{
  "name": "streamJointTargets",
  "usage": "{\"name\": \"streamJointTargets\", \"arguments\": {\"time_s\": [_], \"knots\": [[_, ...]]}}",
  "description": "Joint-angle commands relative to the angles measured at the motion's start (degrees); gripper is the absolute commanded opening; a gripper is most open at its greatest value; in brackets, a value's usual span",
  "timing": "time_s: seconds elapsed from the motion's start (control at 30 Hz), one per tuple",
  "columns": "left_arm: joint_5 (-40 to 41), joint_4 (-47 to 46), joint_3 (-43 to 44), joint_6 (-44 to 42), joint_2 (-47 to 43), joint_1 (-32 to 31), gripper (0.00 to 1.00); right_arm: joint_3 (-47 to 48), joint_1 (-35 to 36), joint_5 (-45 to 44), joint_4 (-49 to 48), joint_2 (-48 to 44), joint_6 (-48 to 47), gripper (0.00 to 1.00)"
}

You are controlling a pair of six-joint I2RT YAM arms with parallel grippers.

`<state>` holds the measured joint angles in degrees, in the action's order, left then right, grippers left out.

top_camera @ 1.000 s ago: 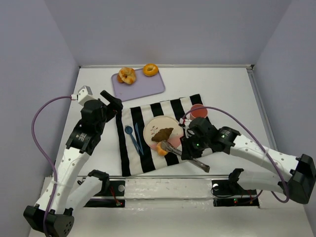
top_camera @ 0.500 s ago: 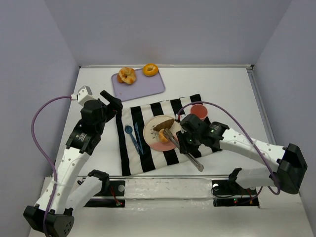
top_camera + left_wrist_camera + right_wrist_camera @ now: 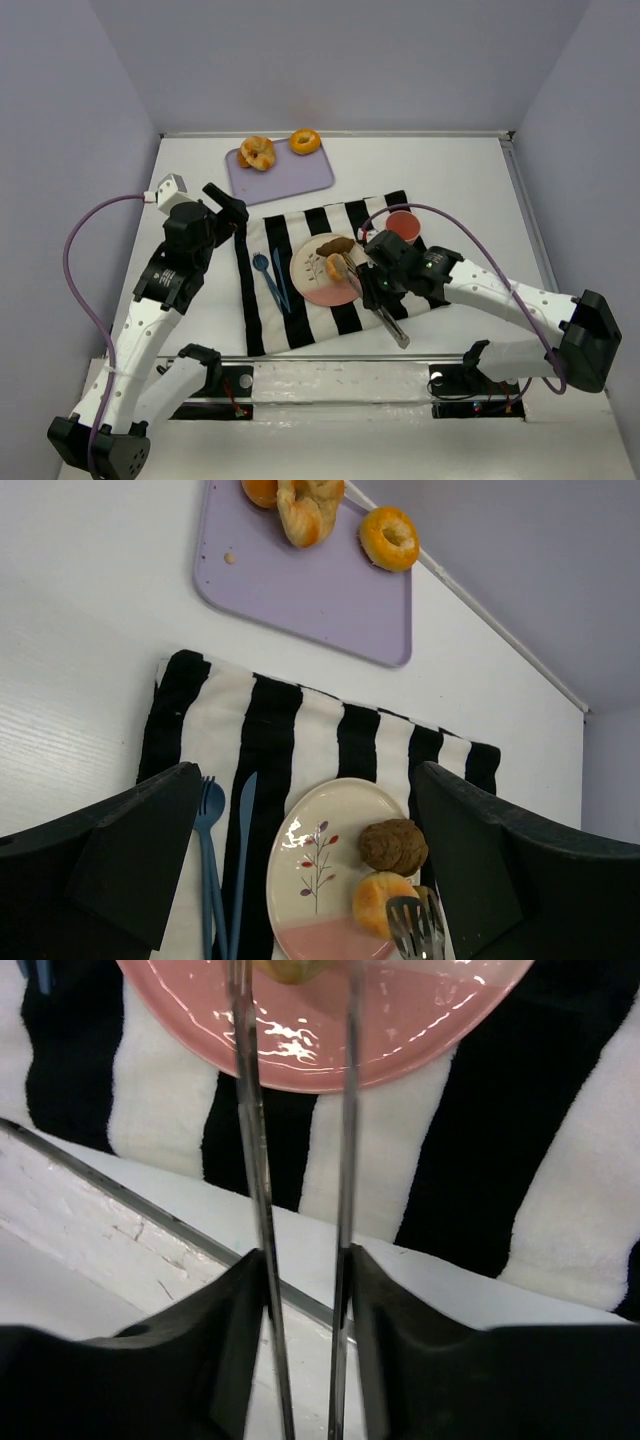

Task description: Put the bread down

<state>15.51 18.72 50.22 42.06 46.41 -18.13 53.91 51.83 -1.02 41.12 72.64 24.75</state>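
A cream and pink plate (image 3: 306,268) lies on a striped cloth (image 3: 262,300). A brown bread (image 3: 335,246) sits at the plate's far side. My right gripper (image 3: 379,287) is shut on metal tongs (image 3: 384,318), and the tongs pinch a golden roll (image 3: 335,267) on or just over the plate, next to the brown bread. In the right wrist view the tongs' arms (image 3: 250,1160) run between my fingers (image 3: 400,1360) toward the plate (image 3: 400,1050). My left gripper (image 3: 232,214) is open and empty above the cloth's left edge. Its view shows the plate (image 3: 315,855), the brown bread (image 3: 393,845), the roll (image 3: 378,900) and the tongs (image 3: 418,930).
A purple board (image 3: 285,172) with a pastry (image 3: 257,153) lies at the back. A donut (image 3: 304,141) sits beside it. A red cup (image 3: 404,225) stands right of the plate. A blue fork (image 3: 264,275) and knife (image 3: 280,275) lie left of the plate.
My right arm has carried the roll in the tongs from the plate's near edge up beside the brown bread. The brown bread has shifted toward the far rim. The left arm has not moved.
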Motion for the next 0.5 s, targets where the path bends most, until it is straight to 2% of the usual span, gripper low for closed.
{"name": "streamJointTargets", "arguments": {"time_s": [0.0, 0.07, 0.3, 0.47], "knots": [[1.1, -1.1, -0.2, -0.2, -0.9, 0.3, 0.99, 1.1, -0.1, 2.9, -2.9, -1.6, 0.0, 0.52], [1.1, -1.0, -0.2, -0.1, -1.0, 0.3, 0.99, 1.3, -0.1, 2.9, -2.9, -2.5, 0.0, 0.58], [1.3, -0.9, -0.1, -0.1, -1.4, 0.3, 0.99, 2.6, -0.1, 1.4, -2.1, -5.0, 0.9, 0.58], [1.5, -0.7, 0.2, -0.1, -1.7, 0.3, 0.99, 6.5, -0.1, -11.2, 4.7, -6.5, 5.1, 0.58]]}}
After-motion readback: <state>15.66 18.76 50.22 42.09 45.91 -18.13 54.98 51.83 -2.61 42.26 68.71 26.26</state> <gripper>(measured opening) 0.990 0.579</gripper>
